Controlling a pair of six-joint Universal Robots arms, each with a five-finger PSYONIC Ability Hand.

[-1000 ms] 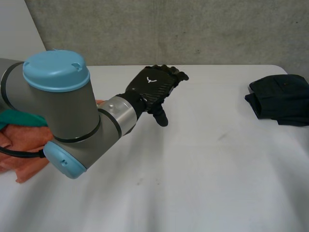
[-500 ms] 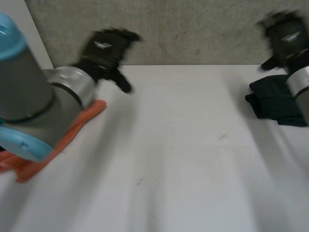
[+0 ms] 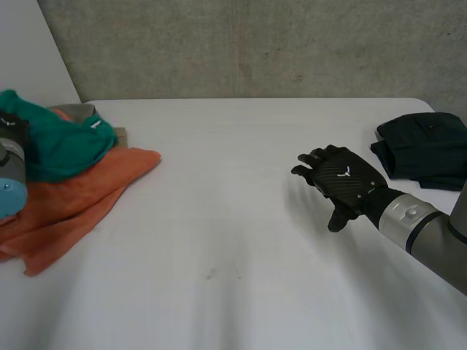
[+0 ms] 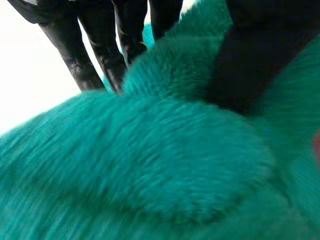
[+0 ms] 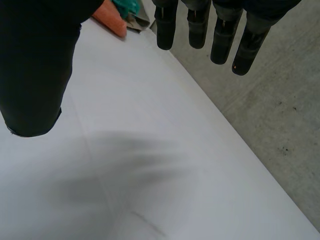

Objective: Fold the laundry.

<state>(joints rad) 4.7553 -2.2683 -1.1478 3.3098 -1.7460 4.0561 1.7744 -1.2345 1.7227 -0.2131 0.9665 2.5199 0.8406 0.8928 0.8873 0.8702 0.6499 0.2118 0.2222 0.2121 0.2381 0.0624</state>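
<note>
Green fleece point(image 3: 62, 146) lay on orange cloth point(image 3: 80, 193) at the table's point(image 3: 233, 240) left edge, both unfolded; a dark garment point(image 3: 427, 149) sat folded at the right edge. Left wrist view: the left hand point(image 4: 85, 55) was in the fleece, its hold impossible to tell. Right wrist view: the right hand point(image 5: 30, 60) hung spread and empty.

the white bench point(image 3: 241, 219) carries a crumpled orange cloth point(image 3: 73, 197) at its left edge, a green cloth point(image 3: 58, 142) heaped on it, and a folded dark garment point(image 3: 427, 149) by the far right corner.
</note>
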